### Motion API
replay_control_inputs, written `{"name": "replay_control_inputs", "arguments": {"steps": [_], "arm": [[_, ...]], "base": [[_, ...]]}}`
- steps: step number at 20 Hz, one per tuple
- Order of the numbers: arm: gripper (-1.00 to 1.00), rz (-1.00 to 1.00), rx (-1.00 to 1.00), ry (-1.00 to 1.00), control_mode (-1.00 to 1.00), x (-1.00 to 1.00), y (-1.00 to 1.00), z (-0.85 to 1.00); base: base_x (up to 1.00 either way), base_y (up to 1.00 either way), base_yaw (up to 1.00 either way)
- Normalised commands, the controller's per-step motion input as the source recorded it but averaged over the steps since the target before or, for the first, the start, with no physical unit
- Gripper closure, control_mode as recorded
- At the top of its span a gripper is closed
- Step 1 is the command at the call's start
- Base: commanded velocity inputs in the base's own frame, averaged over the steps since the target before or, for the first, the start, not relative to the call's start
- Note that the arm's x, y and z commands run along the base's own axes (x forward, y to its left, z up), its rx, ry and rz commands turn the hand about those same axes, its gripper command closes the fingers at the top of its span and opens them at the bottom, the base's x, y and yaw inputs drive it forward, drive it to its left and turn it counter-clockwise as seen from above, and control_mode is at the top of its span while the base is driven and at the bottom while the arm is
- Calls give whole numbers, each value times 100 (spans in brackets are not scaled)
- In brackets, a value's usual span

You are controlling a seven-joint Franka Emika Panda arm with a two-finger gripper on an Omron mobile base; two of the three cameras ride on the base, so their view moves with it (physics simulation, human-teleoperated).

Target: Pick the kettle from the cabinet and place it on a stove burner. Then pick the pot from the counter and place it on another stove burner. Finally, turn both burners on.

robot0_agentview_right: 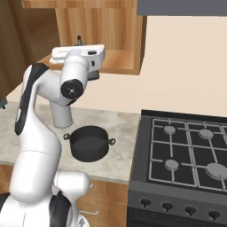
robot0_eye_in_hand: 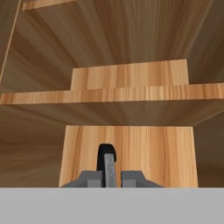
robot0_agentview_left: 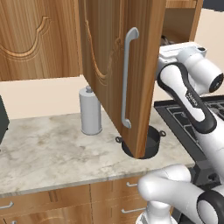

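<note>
Look at the hand view: your gripper (robot0_eye_in_hand: 108, 177) is up inside the cabinet (robot0_eye_in_hand: 131, 94). The 2 small fingers (robot0_eye_in_hand: 91, 178) are squeezed almost together. A thin black curved bit sits right btwn them. That is the handle of the kettle (robot0_eye_in_hand: 106, 153), so the fingers are pinched on it. You can't see the rest of the kettle, it's hidden below the hand. Wood shelves and the back wall are all around.

In the left base view the cabinet door (robot0_agentview_left: 109, 61) hangs wide open, w/ its long silver bar (robot0_agentview_left: 127, 78) facing you.

The pot (robot0_agentview_right: 90, 142) sits on the counter (robot0_agentview_left: 43, 148), near the counter's right edge, just beside the stove (robot0_agentview_right: 146, 186). Nothing is touching it. A tall grey can (robot0_agentview_left: 90, 111) stands near the counter's back edge, behind the pot.

The burners (robot0_agentview_right: 170, 129) on the stove have nothing on them.
</note>
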Motion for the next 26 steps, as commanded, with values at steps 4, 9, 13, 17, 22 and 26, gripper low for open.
{"name": "replay_control_inputs", "arguments": {"steps": [4, 9, 13, 17, 22, 26], "arm": [[100, 0, 2, 0, -100, -53, -11, 0], [100, 0, 1, 0, -100, -51, -7, 0], [100, 0, 0, 0, -100, -46, -6, 0], [100, 0, 0, 0, -100, -40, -3, 0], [100, 0, 0, 0, -100, -13, 0, 0], [100, 0, 0, -1, -100, 0, 0, 0]], "base": [[0, 0, 0], [0, 0, 0], [0, 0, 0], [0, 0, 0], [0, 0, 0], [0, 0, 0]]}}
